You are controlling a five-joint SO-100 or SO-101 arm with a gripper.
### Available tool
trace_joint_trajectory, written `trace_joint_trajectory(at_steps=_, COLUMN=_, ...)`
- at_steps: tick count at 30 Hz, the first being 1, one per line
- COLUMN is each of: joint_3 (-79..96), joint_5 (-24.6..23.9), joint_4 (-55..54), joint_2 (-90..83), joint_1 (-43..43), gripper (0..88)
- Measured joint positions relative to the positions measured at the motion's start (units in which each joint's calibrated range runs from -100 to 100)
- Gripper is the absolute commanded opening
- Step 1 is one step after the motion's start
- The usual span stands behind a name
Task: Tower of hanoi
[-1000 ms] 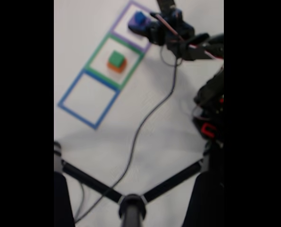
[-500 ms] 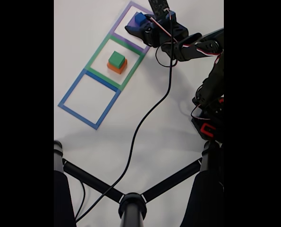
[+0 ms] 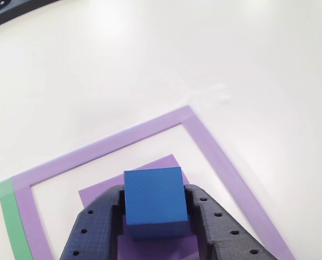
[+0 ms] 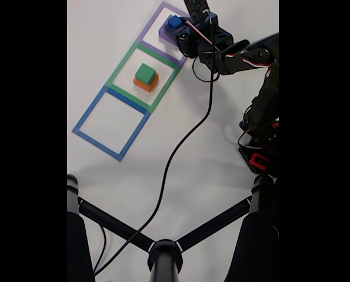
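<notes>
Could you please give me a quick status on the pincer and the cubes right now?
Pincer shut on blue cube, over purple cube inside purple outline. Green cube sits on orange cube. Nothing obstructing.

In the fixed view, three taped square outlines are seen in a diagonal row on the white counter (image 4: 222, 164): blue (image 4: 111, 124), green (image 4: 143, 76) and purple (image 4: 170, 32). A green cube (image 4: 145, 73) is stacked on an orange cube (image 4: 143, 84) inside the green outline. Inside the purple outline, a dark blue cube (image 4: 174, 22) rests on a purple cube (image 4: 165, 32), with the end effector (image 4: 178, 28) placed at it; whether the cube is gripped cannot be told. A black cable (image 4: 180, 147) is trailed across the counter.
</notes>
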Motion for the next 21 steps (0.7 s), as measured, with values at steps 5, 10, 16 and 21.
trace_joint_trajectory(at_steps=5, joint_3=0.0, joint_5=0.0, joint_4=0.0, joint_2=0.0, joint_1=0.0, gripper=3.4)
trace_joint_trajectory(at_steps=10, joint_3=0.0, joint_5=0.0, joint_4=0.4, joint_2=-0.2, joint_1=0.0, gripper=3.4)
trace_joint_trajectory(at_steps=16, joint_3=-0.2, joint_5=0.0, joint_4=11.1, joint_2=-8.3, joint_1=0.0, gripper=3.4)
trace_joint_trajectory(at_steps=21, joint_3=-5.0, joint_5=0.0, joint_4=31.9, joint_2=-21.4, joint_1=0.0, gripper=3.7)
